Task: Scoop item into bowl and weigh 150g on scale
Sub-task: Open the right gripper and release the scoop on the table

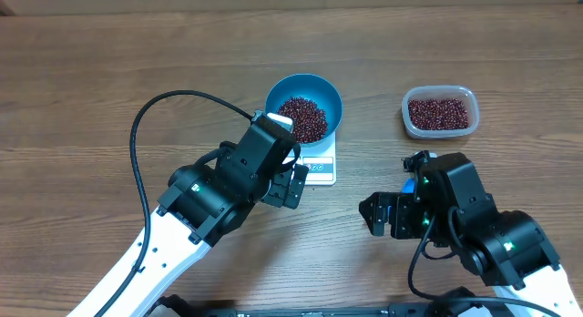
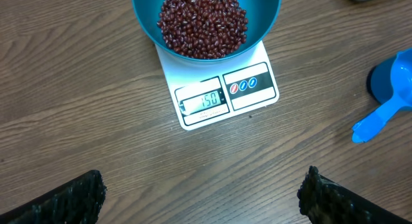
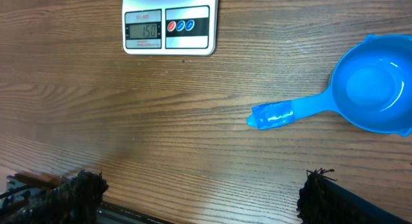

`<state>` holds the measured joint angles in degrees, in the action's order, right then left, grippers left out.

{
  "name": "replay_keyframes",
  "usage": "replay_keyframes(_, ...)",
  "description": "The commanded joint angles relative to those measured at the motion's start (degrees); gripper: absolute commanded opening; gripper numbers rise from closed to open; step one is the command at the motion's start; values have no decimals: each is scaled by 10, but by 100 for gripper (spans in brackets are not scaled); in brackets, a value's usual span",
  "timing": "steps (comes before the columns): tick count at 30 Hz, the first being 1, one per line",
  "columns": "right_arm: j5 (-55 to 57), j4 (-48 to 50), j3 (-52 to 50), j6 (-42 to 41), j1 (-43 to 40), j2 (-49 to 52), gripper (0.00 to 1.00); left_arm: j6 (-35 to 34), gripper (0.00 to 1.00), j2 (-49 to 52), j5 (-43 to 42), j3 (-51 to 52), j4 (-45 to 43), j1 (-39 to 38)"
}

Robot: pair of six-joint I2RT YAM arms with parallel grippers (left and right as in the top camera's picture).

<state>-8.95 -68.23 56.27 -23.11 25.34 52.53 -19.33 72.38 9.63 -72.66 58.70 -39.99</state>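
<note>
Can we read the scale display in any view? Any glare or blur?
Left wrist: scale display is tilted but sharp and reads 150, with glare on its left part. Right wrist: display is square-on and evenly lit and reads the same; the fingers at the bottom edge are dark and soft. Overhead: display is hidden behind the left gripper.

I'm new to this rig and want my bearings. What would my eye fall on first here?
The bright blue bowl, heaped with red-brown beans, sits on the white scale mid-table, its display reading 150. An empty blue scoop lies to the scale's right, and a clear tub of beans stands farther right.
</note>
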Motion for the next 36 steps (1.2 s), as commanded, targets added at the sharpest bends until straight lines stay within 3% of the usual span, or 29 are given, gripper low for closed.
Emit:
replay_keyframes(1,14,5,13,7,5,7,100,-2,100,-8,-1,-2,-2,3)
replay_keyframes(5,51,47,10,30,7,6,100,-2,100,-8,-1,-2,-2,3)
replay_keyframes(8,50,127,-7,106,12,-20,100,-2,100,-8,-1,-2,-2,3)
replay_keyframes(15,61,314,-136,216,5,-141,100,-2,99,-8,-1,-2,-2,3)
replay_keyframes(25,83,626,-399,227,-30,-275,100,-2,100,-8,-1,-2,-2,3)
replay_keyframes(31,106,735,-496,249,-31,-367,100,-2,100,-8,-1,-2,-2,3)
replay_keyframes(36,116,767,-536,249,-47,-431,100,-2,99,-8,-1,-2,-2,3)
